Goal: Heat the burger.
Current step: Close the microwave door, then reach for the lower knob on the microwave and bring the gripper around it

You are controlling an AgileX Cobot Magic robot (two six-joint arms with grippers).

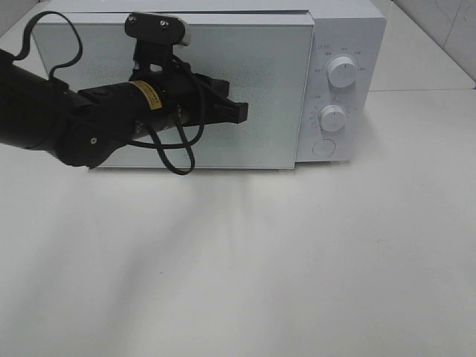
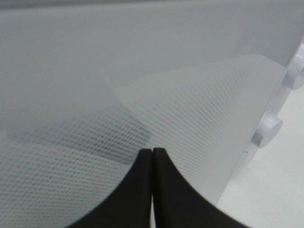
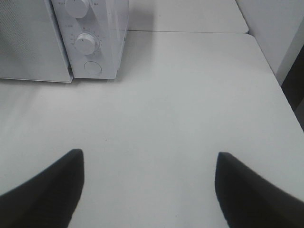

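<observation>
Left gripper [image 1: 239,111], tips pressed together, sits against the door [image 1: 268,67]; push squarely so it seats flush. Lower knob [image 1: 332,117] lies at its 3 o'clock. Right gripper [image 3: 148,154] hangs spread over the table [image 3: 190,95]. Burger unseen, probably inside the microwave [image 1: 349,30].

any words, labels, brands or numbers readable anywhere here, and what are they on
No text can be read in any view.
Upper dial on the microwave: small print around it, too small to read.
Lower dial: scale marks and print, too blurred to read.
Yellow label on the left arm: dark print, unreadable.
</observation>
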